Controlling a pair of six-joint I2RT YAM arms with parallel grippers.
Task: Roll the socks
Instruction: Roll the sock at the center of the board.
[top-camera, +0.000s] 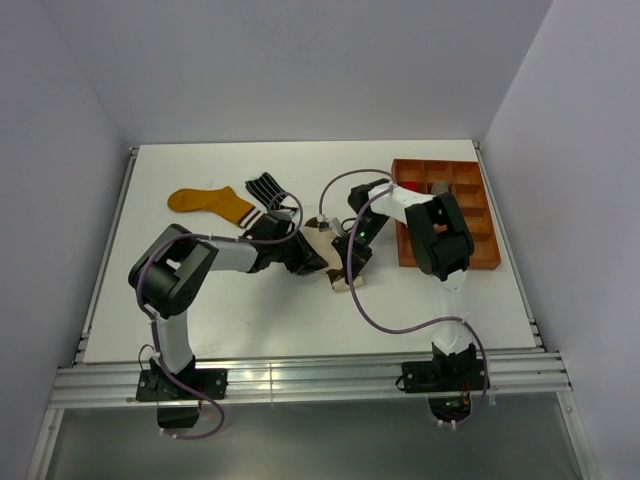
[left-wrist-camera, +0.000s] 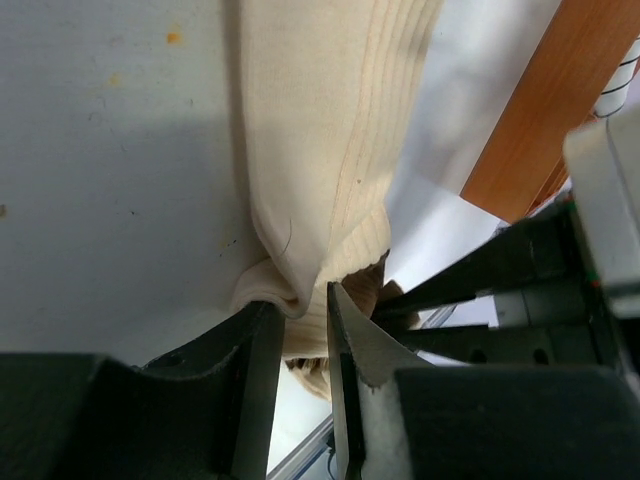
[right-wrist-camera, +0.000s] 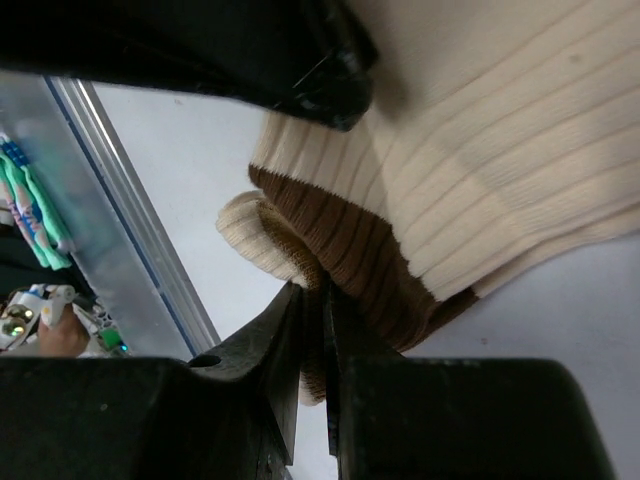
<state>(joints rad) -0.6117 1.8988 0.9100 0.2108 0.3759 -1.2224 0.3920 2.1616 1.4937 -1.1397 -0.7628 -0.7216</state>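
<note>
A cream sock with a brown toe (top-camera: 335, 262) lies mid-table between both grippers. My left gripper (top-camera: 312, 262) is slightly open at a fold of its cream fabric (left-wrist-camera: 300, 300), seen close in the left wrist view. My right gripper (top-camera: 352, 262) is shut on the sock's brown end (right-wrist-camera: 320, 275); the cream ribbed body (right-wrist-camera: 500, 150) spreads above the fingers. A mustard-yellow sock (top-camera: 208, 203) and a black sock with white stripes (top-camera: 266, 187) lie flat at the back left. Other socks sit in the tray, partly hidden by my right arm.
An orange-brown compartment tray (top-camera: 478, 215) stands at the right, with a red item (top-camera: 408, 186) in a back compartment. Its wooden edge (left-wrist-camera: 545, 110) shows in the left wrist view. The table's metal front rail (right-wrist-camera: 110, 210) runs near the right gripper.
</note>
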